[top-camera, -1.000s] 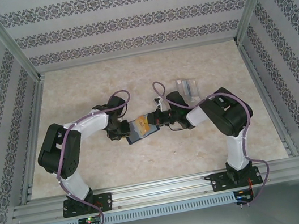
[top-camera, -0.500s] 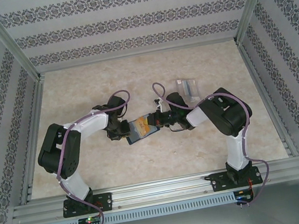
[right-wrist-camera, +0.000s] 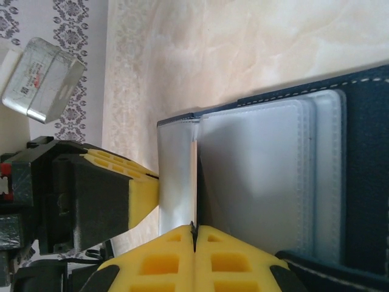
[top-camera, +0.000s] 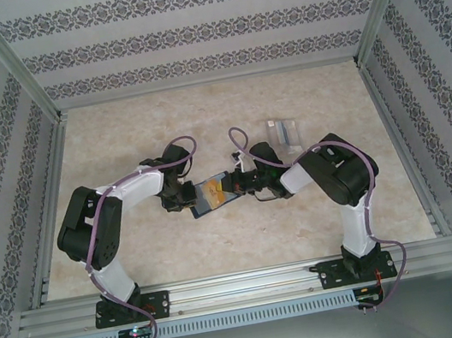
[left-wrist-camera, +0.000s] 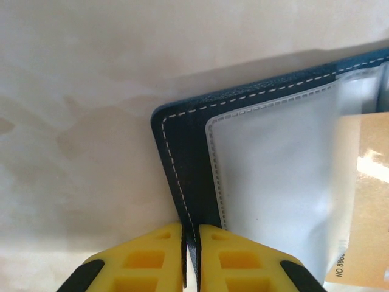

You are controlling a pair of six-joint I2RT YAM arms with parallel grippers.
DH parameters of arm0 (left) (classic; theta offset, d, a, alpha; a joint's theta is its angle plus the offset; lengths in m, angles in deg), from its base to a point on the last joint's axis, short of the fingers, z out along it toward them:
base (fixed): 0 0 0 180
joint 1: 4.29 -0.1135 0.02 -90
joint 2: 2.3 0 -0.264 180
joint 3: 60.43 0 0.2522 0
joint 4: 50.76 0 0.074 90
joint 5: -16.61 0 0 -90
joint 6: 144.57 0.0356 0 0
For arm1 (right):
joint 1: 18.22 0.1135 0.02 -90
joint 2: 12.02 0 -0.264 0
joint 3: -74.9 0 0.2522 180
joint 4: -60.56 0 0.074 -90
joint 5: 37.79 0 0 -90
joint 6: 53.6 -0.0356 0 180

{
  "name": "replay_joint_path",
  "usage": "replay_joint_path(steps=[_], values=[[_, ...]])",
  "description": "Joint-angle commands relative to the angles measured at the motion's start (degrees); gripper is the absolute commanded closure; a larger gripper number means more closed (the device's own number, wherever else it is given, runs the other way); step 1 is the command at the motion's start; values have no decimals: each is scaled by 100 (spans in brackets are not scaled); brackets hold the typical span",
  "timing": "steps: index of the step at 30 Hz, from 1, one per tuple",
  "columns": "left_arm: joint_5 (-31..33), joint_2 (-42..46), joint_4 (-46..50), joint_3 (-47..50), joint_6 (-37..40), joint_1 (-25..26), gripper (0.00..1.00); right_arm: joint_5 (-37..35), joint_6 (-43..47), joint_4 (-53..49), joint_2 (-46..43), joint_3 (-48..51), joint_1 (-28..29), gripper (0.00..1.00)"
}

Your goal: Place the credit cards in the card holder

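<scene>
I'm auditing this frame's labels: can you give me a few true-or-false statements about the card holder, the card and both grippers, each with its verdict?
1. The left gripper has its jaws pinched on the dark stitched edge of the card holder. True.
2. The card holder is folded shut. False: it is spread open, with its pale inside showing.
3. The right gripper has its jaws spread wide with nothing between them. False: they are shut on the thin edge of the orange card.
4. The clear plastic box sits apart from the card holder, farther from the arms' bases. True.
</scene>
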Motion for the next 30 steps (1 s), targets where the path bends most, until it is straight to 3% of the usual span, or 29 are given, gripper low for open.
replay_joint_path(steps=[1, 30], values=[[32, -17, 50, -4, 53, -11, 85, 128, -255, 369, 162, -74, 159, 100], [15, -274, 257, -241, 178, -17, 91, 191, -701, 571, 510, -305, 170, 100]])
